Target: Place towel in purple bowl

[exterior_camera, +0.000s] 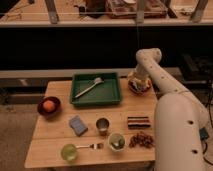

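Apparently the small whitish cloth towel (142, 84) is being cradled by the round dark purple bowl (132, 90) at the far right corner of the wooden table (60, 136); the gripper (140, 78) just above is being held wide open, empty; its closing is being awaited.

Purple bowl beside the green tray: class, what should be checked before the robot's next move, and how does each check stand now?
1. Gripper is at the purple bowl: ok.
2. Gripper is open: ok.
3. Towel lies inside the bowl: cannot tell; something pale shows under the gripper.
4. Towel is free of the gripper: cannot tell.
5. Green tray stands apart from the bowl: ok.
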Available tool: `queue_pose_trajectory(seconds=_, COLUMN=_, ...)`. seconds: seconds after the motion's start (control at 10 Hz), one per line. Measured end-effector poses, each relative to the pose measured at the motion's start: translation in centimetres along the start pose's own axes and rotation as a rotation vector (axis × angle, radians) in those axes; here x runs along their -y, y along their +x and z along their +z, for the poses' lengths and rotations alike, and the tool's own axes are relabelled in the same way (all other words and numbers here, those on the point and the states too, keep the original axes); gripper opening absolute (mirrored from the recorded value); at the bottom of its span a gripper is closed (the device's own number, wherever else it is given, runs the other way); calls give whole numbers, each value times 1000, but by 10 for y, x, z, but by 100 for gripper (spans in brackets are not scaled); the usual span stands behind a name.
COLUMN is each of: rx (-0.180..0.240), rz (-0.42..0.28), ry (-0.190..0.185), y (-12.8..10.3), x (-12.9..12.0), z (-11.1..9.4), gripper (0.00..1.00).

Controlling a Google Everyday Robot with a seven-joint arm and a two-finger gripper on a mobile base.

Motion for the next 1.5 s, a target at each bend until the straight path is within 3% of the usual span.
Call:
queue_pose_trajectory(seconds=0.5, rx=28, rz=-11, ry=-1, y=-6, x=15, z=-1, gripper=75)
queue_pose_trajectory(seconds=1.1, rx=66, rz=-20, ry=-12, y=-17, x=31, z=15, gripper=75)
queue_pose_trajectory(seconds=1.5, rx=95, rz=23, ry=-42, y=-17, x=26, z=36, gripper=75)
